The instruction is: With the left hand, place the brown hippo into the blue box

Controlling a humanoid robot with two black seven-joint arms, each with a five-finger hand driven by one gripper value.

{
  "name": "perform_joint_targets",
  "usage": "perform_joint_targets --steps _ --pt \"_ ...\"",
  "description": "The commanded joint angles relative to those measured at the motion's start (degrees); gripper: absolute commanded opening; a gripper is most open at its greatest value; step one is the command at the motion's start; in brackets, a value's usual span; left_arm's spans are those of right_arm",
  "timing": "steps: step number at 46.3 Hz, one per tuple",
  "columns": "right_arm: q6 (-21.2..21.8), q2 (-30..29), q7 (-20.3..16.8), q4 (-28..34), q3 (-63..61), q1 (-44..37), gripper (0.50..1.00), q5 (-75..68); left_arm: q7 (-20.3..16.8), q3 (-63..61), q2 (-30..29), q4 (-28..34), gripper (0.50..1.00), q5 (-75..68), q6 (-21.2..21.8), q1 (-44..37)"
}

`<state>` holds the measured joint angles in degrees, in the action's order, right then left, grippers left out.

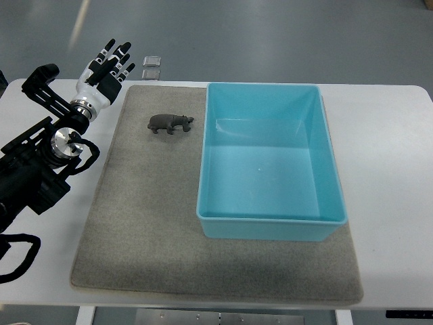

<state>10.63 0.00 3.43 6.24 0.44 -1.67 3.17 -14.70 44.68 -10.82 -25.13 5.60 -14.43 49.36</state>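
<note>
Beside blue box [270,162] (unlabelled): brown hippo [170,123]

White table [392,169], rounded at the corners, reaching nearly edge to edge across the top view. Directly on it, a grey felt mat [135,237], covering most of the middle (bare white left showing along both sides and the far edge). On the mat's right part, blue box [270,227], open-topped. On its far left part, brown hippo [170,124], standing upright, just beside the box, not touching it.
</note>
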Motion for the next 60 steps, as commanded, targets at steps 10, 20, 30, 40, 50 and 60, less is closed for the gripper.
perform_joint_targets --steps 10,20,30,40,50,60 --pt "0.0 0.0 0.0 0.0 0.0 0.0 0.936 0.0 0.0 0.0 0.4 -0.1 0.996 -0.1 0.0 -0.1" --pt "0.0 0.0 0.0 0.0 0.0 0.0 0.936 0.0 0.0 -0.1 0.5 -0.1 0.996 -0.2 0.0 -0.1" --pt "0.0 0.0 0.0 0.0 0.0 0.0 0.936 0.0 0.0 -0.2 1.2 -0.1 0.996 -0.2 0.0 0.0" --pt "0.0 0.0 0.0 0.0 0.0 0.0 0.936 0.0 0.0 -0.2 1.2 -0.3 0.996 -0.2 0.0 -0.1" --pt "0.0 0.0 0.0 0.0 0.0 0.0 0.936 0.0 0.0 -0.6 1.2 -0.5 0.996 -0.3 0.0 -0.1" --pt "0.0 0.0 0.0 0.0 0.0 0.0 0.936 0.0 0.0 -2.2 0.5 -2.8 0.996 -0.3 0.0 -0.2"
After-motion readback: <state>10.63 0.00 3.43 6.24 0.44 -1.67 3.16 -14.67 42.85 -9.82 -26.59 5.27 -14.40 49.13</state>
